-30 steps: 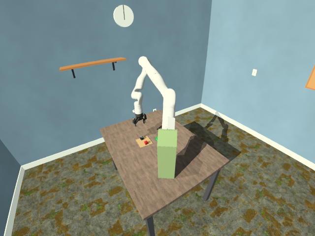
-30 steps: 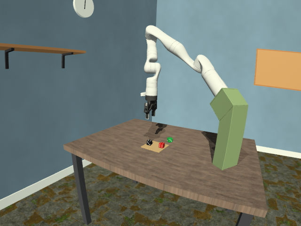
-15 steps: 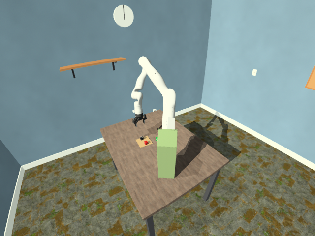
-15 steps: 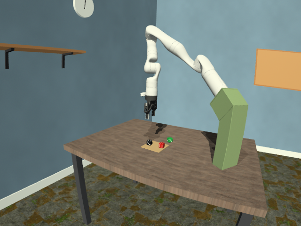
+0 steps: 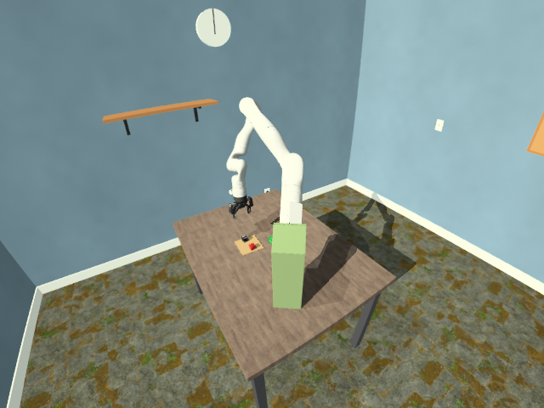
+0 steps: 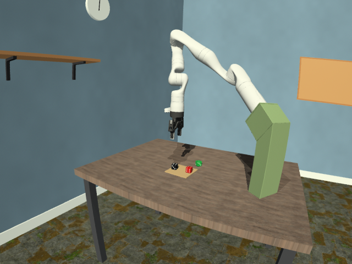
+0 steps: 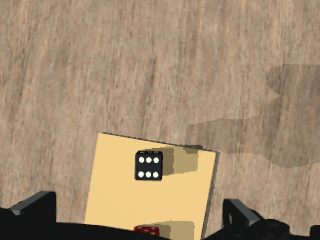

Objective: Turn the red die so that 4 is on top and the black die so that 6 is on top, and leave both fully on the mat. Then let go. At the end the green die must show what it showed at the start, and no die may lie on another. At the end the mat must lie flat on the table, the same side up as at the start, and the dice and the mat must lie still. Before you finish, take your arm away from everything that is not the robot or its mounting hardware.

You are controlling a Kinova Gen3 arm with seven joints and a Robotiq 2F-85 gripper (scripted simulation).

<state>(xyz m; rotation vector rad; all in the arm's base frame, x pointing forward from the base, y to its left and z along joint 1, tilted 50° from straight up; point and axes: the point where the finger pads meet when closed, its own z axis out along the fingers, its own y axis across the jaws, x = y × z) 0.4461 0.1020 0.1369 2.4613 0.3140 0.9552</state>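
The tan mat (image 6: pixel 181 171) lies flat on the table. The black die (image 6: pixel 174 166) sits on the mat's far side; in the wrist view (image 7: pixel 148 165) its top shows six white pips. The red die (image 6: pixel 188 169) also sits on the mat; in the wrist view (image 7: pixel 146 230) only its edge shows at the bottom. The green die (image 6: pixel 198 163) lies on the table just beyond the mat. My gripper (image 6: pixel 175 135) hangs high above the mat and the dice, open and empty. It also shows in the top view (image 5: pixel 240 211).
The tall green base column (image 6: pixel 268 150) of the arm stands on the table to the right of the mat. The table's far edge is behind the gripper.
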